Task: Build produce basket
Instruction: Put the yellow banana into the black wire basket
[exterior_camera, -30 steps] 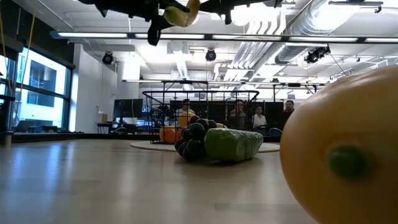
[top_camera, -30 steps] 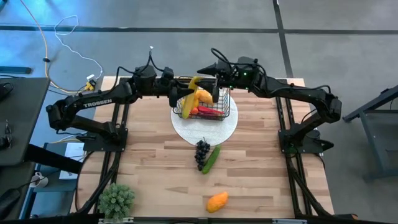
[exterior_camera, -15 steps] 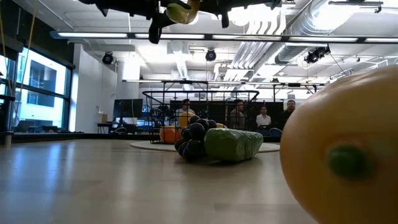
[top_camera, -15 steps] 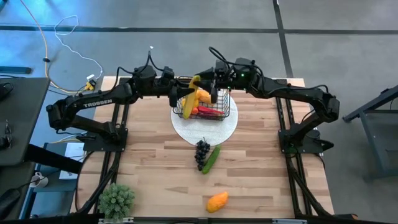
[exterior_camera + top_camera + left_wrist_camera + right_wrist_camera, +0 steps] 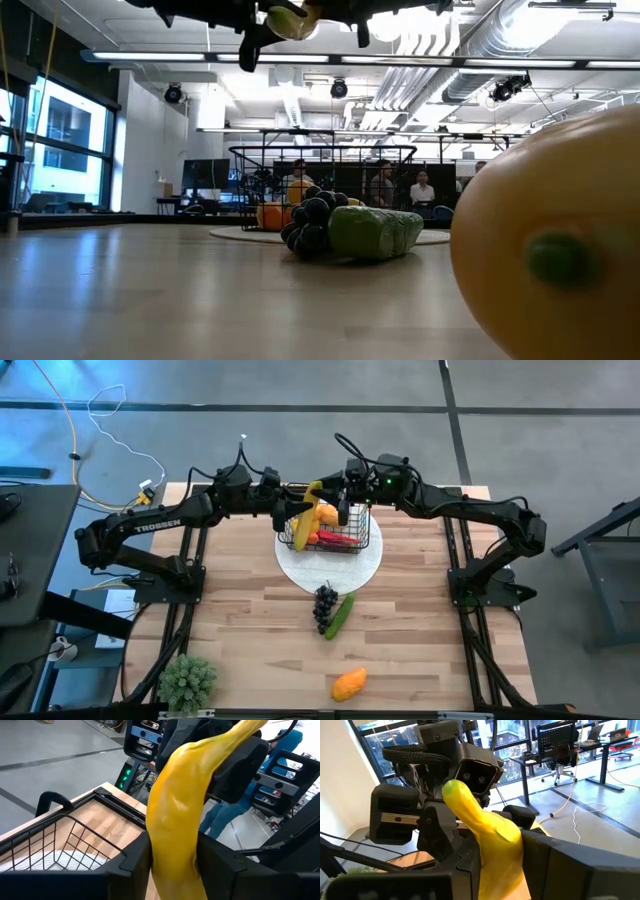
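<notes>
A yellow banana [image 5: 312, 505] hangs in the air over the far left corner of the black wire basket [image 5: 332, 530], which stands on a round white plate [image 5: 330, 570]. My left gripper [image 5: 297, 512] reaches in from the left and my right gripper [image 5: 338, 500] from the right; both are shut on the banana. The basket holds a red chilli [image 5: 335, 540] and orange and yellow pieces. Dark grapes [image 5: 325, 605], a green cucumber [image 5: 341, 615] and an orange mango [image 5: 349, 684] lie on the table nearer the front edge. My left gripper pinches the banana's thick part [image 5: 172, 852] between its two fingers [image 5: 125, 865], coming in about level from the table's left. The banana is lifted clear and slants up and away from the fingers toward the other gripper. My right gripper pinches the banana's thick part [image 5: 502, 847] between its two fingers [image 5: 547, 855], coming in level from the table's right. The banana's greenish tip [image 5: 452, 790] sticks up past the fingers toward the left gripper. It touches nothing below.
A green potted plant [image 5: 187, 682] stands at the near left corner. In the low view the mango [image 5: 560, 240] fills the right foreground, with grapes [image 5: 310, 225] and cucumber [image 5: 375, 232] before the basket [image 5: 320, 185]. Bare wood lies left and right of the plate.
My right gripper has shut on the banana, rolling its wrist a little as it closed. The banana and my left gripper have stayed where they were, above the basket.
</notes>
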